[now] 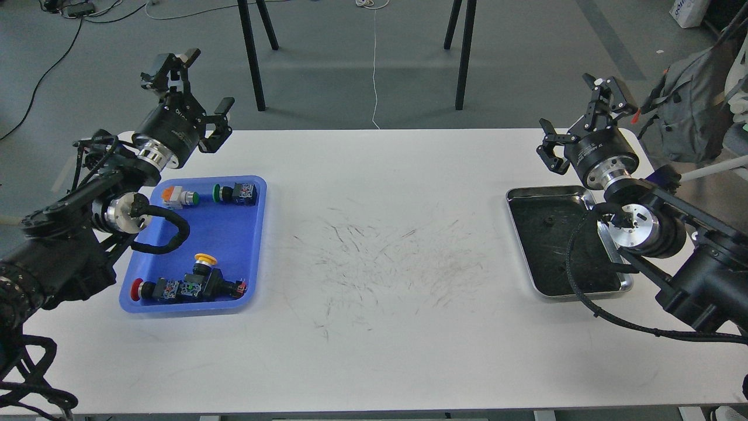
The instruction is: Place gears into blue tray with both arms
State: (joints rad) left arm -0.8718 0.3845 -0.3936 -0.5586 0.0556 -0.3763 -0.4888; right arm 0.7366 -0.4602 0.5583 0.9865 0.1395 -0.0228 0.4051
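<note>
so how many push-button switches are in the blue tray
5. Orange-capped switch and green-capped switch at the blue tray's far end; yellow-capped switch, red-capped switch and another switch near; the arm may hide more.

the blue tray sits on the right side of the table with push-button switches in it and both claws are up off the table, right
Not quite. In the head view the blue tray sits on the left side of the table, not the right; the steel tray is on the right. The rest holds: push-button switches lie in it, and the left claw and right claw are raised.
</note>
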